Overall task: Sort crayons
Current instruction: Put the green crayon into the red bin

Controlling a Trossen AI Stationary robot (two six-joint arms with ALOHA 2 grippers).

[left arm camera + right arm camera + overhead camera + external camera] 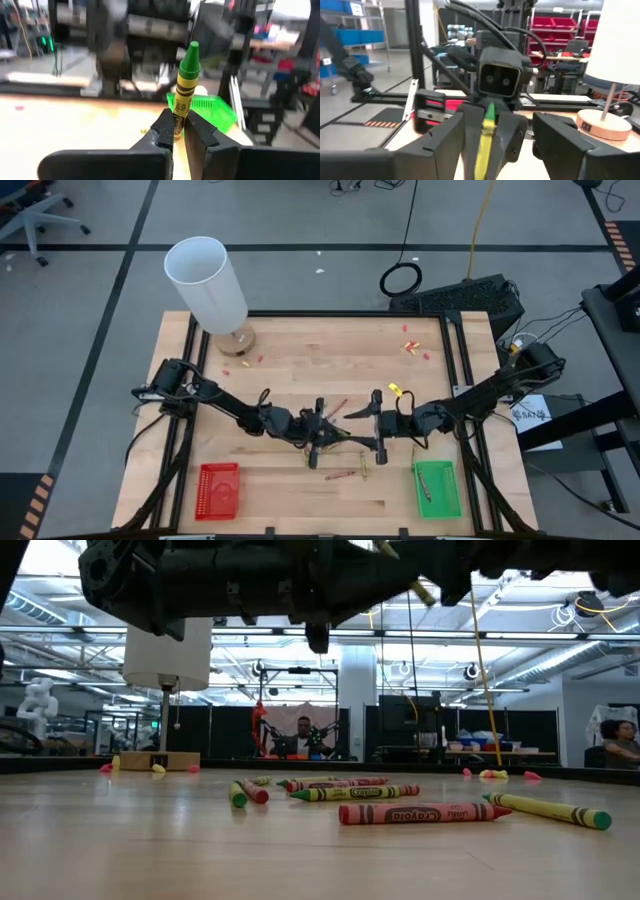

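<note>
My left gripper (179,125) hangs over the table's middle (322,432), shut on a green crayon (186,80). My right gripper (504,125) faces it from the right (378,428), level and open. Its two fingers stand on either side of the crayon's free end (484,137) and do not touch it. Several more crayons lie flat on the wood below: a red one (425,813), a yellow-green one (550,810) and a small cluster (330,788). One crayon (425,483) lies in the green tray (448,502). My left gripper pinches the green crayon's wrapped blunt end (177,124) between its two fingers. The fingers are level and come from the table's left. The crayon sticks out ahead of them, pointed end (192,50) foremost, toward my right gripper and clear of the table.
A red tray (218,490) stands near the front edge at the left, and the green tray at the front right. A white-shaded lamp (207,285) on a wooden foot stands at the back left. Tiny red and yellow scraps (410,346) lie at the back right.
</note>
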